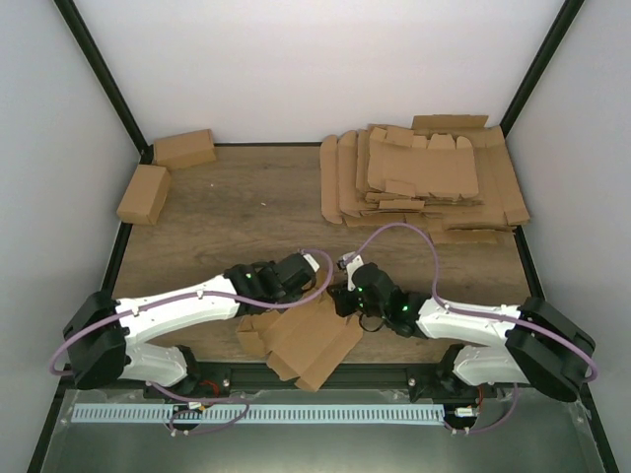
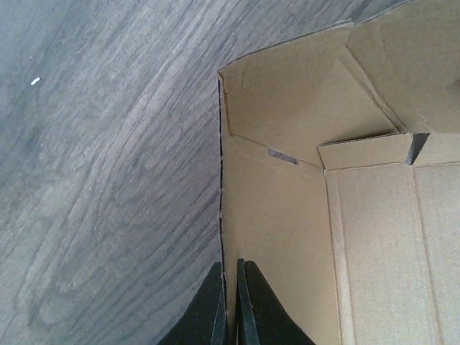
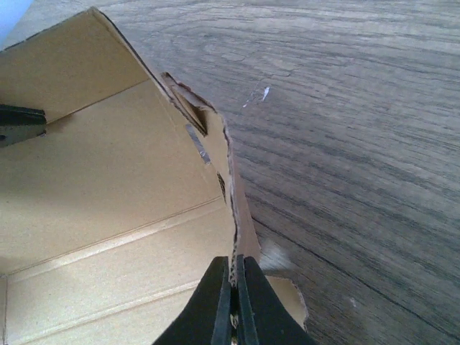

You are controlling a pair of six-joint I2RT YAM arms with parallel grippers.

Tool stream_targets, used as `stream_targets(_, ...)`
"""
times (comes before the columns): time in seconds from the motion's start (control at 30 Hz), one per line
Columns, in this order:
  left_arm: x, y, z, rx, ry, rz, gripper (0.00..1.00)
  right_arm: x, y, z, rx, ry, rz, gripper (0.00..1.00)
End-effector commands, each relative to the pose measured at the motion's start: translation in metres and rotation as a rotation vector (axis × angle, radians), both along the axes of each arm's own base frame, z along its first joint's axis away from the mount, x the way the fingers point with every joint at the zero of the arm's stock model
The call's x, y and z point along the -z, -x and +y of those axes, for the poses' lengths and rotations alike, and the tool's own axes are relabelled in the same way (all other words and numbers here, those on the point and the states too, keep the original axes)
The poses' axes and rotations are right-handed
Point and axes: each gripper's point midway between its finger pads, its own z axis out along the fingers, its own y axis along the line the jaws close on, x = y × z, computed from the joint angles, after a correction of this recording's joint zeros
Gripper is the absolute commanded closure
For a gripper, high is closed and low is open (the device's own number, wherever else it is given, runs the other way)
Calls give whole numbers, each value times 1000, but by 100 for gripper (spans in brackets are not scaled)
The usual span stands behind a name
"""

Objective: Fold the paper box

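Wood-grain tabletop (image 1: 246,212), white walls (image 1: 296,69) on three sides. Half-folded paper box (image 1: 311,340) at near edge, between arms; clamped on one wall edge by left gripper (image 2: 231,267), on another by right gripper (image 3: 233,264).

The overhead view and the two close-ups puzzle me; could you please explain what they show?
A white left arm and a white right arm are bolted at the near edge of a wooden table. A fixed camera above them gives the overhead view. The close-ups come from cameras on the wrists. The left gripper and right gripper each pinch a wall of a partly folded brown cardboard blank. Far right lies a pile of flat brown cardboard blanks; far left, two small closed brown cardboard boxes.
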Motion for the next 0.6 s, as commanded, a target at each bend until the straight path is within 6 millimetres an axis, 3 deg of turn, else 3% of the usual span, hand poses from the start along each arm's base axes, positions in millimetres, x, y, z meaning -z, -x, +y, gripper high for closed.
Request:
stream_targets(0.0, -20, -5, -20, 17, 10, -96, 96, -13, 2, 13, -6, -35, -6, 99)
stream_targets(0.27, -28, 10, -35, 70, -19, -191, 96, -11, 21, 12, -20, -58, -16, 99)
stream_targets(0.43, -26, 28, -48, 154, 8, -215, 96, 5, 21, -4, 25, -33, -31, 99)
stream_targets(0.57, -13, 34, -50, 161, -60, -227, 96, 4, 23, -16, 46, -86, -75, 99)
